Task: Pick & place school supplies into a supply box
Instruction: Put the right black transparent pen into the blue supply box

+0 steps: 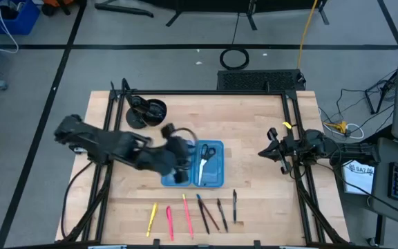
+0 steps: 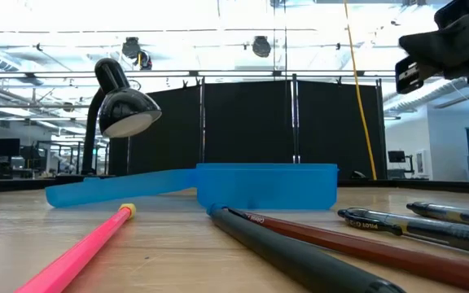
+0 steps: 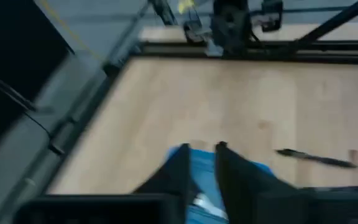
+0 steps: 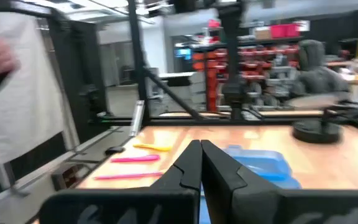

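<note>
L tool (image 1: 179, 168) over blue supply box (image 1: 213, 176), fingers narrow, empty; scissors (image 1: 204, 155) inside. R tool (image 1: 271, 151) closed, table edge.

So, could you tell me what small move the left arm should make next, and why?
Probably swing the left gripper back to the left, away from the box. It hovers over the box, which already holds the scissors, while the pens lie outside it. The right gripper waits at the right edge.
</note>
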